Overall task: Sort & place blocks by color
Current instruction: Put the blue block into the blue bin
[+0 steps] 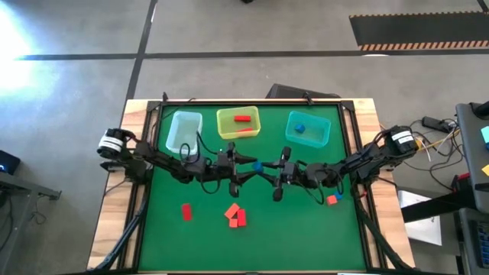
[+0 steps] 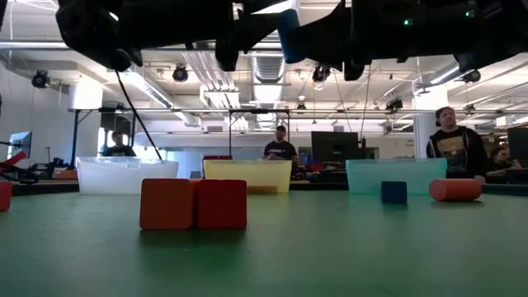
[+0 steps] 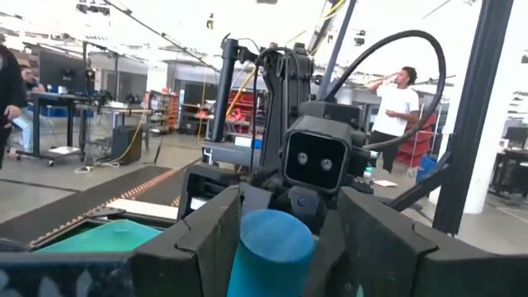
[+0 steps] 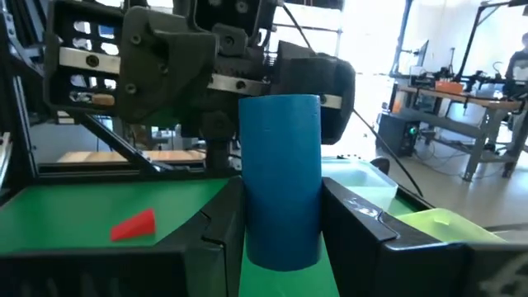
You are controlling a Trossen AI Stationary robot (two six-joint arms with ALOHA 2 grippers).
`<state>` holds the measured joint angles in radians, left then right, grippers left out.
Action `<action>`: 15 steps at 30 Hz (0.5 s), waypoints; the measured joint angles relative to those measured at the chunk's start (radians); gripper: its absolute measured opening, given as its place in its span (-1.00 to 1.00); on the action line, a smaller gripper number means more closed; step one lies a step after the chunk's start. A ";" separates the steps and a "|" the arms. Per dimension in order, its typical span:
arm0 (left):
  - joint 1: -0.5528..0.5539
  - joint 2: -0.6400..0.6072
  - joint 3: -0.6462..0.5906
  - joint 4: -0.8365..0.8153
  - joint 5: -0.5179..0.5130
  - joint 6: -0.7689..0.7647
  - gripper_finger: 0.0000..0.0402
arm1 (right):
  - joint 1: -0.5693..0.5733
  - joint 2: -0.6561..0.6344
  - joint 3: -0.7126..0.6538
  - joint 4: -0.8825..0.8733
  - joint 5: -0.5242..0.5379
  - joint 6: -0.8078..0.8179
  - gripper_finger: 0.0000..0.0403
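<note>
Both grippers meet above the middle of the green table, around one blue cylinder block (image 1: 257, 166). My left gripper (image 3: 285, 247) comes from the table's left and my right gripper (image 4: 280, 239) from the right; only the right is shut on the cylinder, the left is part open. Several red blocks (image 1: 235, 215) and one more (image 1: 186, 211) lie flat on the near half of the table, and an orange-red one (image 1: 332, 199) lies under the right arm. A red block (image 1: 242, 119) lies in the yellow bin (image 1: 238, 131) and a blue one (image 1: 299, 128) in the teal bin (image 1: 317, 136). My left gripper has the blue cylinder's one end (image 3: 271, 235) between its two fingers, coming level from the table's left. The round end face shows between the fingers (image 3: 206, 239). The cylinder is lifted clear of the table. My right gripper pinches the blue cylinder's side (image 4: 280, 206) between its two fingers, coming level from the table's right, fingers across the cylinder. The cylinder stands up past the fingers (image 4: 355, 235) toward the left gripper behind it, clear of the table.
A clear bin (image 1: 183, 130) stands left of the yellow one along the far edge. Wooden table rims run down both sides. People stand in the room beyond the far edge in the low view. The near strip of the green mat in front of the red blocks is bare.
</note>
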<state>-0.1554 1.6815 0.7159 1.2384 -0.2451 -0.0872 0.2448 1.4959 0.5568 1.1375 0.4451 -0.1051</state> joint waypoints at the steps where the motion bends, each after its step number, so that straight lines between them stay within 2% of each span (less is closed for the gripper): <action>1: 0.001 0.007 0.004 -0.010 0.002 0.000 -0.07 | 0.000 -0.001 0.001 0.008 -0.006 0.000 -0.44; 8: 0.001 0.056 0.035 -0.008 0.000 0.017 -0.07 | 0.000 -0.009 0.005 0.012 -0.023 0.025 -0.44; 15: 0.001 0.051 0.037 -0.010 0.002 0.018 -0.08 | 0.000 -0.009 0.007 0.001 -0.032 0.026 -0.44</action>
<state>-0.1543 1.7327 0.7528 1.2283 -0.2428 -0.0691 0.2443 1.4872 0.5640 1.1387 0.4127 -0.0792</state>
